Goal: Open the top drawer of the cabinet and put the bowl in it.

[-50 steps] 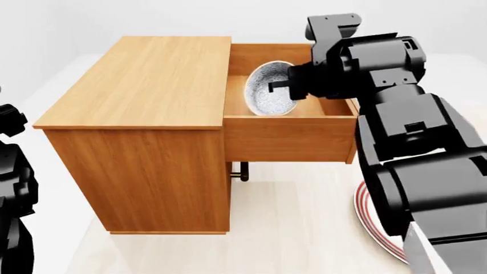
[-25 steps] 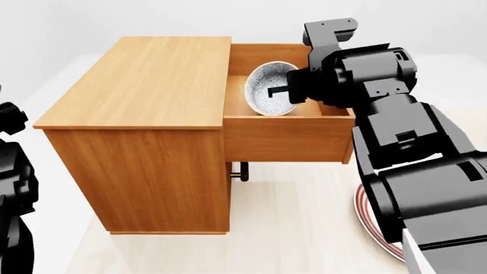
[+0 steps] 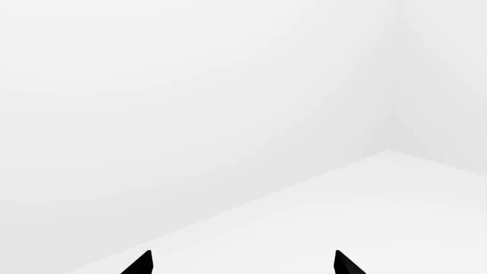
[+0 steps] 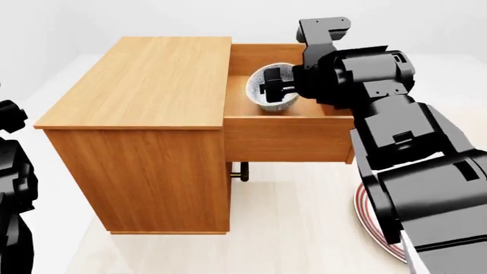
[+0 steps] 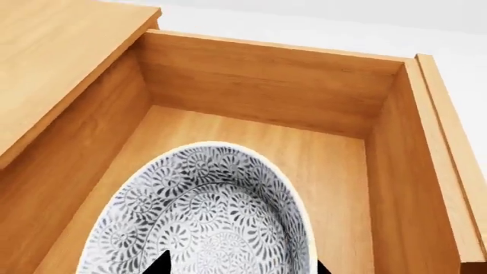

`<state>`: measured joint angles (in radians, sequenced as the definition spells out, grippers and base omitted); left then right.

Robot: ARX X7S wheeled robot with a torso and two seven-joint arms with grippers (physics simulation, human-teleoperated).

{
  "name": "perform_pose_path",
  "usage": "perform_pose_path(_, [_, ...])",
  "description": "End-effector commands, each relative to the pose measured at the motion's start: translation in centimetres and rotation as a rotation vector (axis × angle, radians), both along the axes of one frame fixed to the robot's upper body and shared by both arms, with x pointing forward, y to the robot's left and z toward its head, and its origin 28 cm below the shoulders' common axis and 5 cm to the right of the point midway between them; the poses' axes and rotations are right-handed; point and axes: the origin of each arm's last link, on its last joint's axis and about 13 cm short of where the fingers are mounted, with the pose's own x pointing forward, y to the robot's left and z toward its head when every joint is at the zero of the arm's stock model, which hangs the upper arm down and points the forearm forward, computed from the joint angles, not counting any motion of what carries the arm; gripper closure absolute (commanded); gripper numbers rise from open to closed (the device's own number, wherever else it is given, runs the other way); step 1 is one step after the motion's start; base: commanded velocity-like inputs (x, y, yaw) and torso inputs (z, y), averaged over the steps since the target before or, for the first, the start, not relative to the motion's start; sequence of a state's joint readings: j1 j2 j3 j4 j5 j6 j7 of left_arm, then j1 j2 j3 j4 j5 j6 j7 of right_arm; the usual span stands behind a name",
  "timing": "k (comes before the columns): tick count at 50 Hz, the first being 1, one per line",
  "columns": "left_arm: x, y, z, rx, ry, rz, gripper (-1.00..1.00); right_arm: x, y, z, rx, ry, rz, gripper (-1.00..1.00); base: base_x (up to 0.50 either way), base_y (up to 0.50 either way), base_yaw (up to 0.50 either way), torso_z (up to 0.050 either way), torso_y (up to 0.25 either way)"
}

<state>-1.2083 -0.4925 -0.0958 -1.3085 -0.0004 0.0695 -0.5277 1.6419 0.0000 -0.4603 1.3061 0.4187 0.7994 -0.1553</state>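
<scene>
The orange-brown cabinet (image 4: pixel 145 80) has its top drawer (image 4: pixel 289 137) pulled out to the right. Inside the drawer, the bowl (image 4: pixel 278 104) sits tilted on the wooden floor. My right gripper (image 4: pixel 272 87) hangs directly over the bowl. In the right wrist view the bowl (image 5: pixel 205 217) shows its patterned grey-blue inside within the drawer walls (image 5: pixel 266 97). There my right gripper (image 5: pixel 242 268) is open, one tip inside the rim and one outside it. My left gripper (image 3: pixel 241 264) is open, faces a blank white wall and holds nothing.
A white plate with red rings (image 4: pixel 373 222) lies on the floor at the lower right, partly behind my right arm. A dark handle of a lower drawer (image 4: pixel 242 171) pokes out under the open drawer. My left arm (image 4: pixel 11 171) hangs at the left edge.
The bowl has gone from tilted on its side to less tilted and lower in the drawer. My right gripper has moved a little left over it.
</scene>
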Motion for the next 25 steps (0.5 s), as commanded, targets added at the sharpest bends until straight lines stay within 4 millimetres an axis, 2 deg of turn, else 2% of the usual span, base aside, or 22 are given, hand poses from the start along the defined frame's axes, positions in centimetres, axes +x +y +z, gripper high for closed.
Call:
perform_pose_path(1, [-0.1, 0.1, 0.0, 0.000, -0.001, -0.004, -1.00, 0.2, -1.5, 6.3, -0.264, -0.285, -0.158, -1.00, 0.00, 0.00, 0.00, 0.000, 0.000])
perform_pose_path(5, [-0.1, 0.1, -0.1, 0.002, -0.003, -0.005, -1.00, -0.6, -2.2, 10.7, -0.303, -0.399, -0.186, -1.00, 0.00, 0.00, 0.00, 0.000, 0.000])
perform_pose_path(8, [-0.1, 0.0, -0.1, 0.004, -0.003, -0.006, -1.00, -1.2, -2.6, 12.6, -0.312, -0.437, -0.204, -1.00, 0.00, 0.00, 0.00, 0.000, 0.000])
perform_pose_path(15, [-0.1, 0.0, -0.2, 0.004, -0.003, -0.006, -1.00, -2.0, -3.0, 15.2, -0.298, -0.500, -0.181, -1.00, 0.00, 0.00, 0.00, 0.000, 0.000])
perform_pose_path(25, [-0.1, 0.0, -0.2, 0.006, -0.004, -0.001, -1.00, -3.3, -4.4, 18.5, -0.159, -0.619, -0.169, -1.00, 0.00, 0.00, 0.00, 0.000, 0.000])
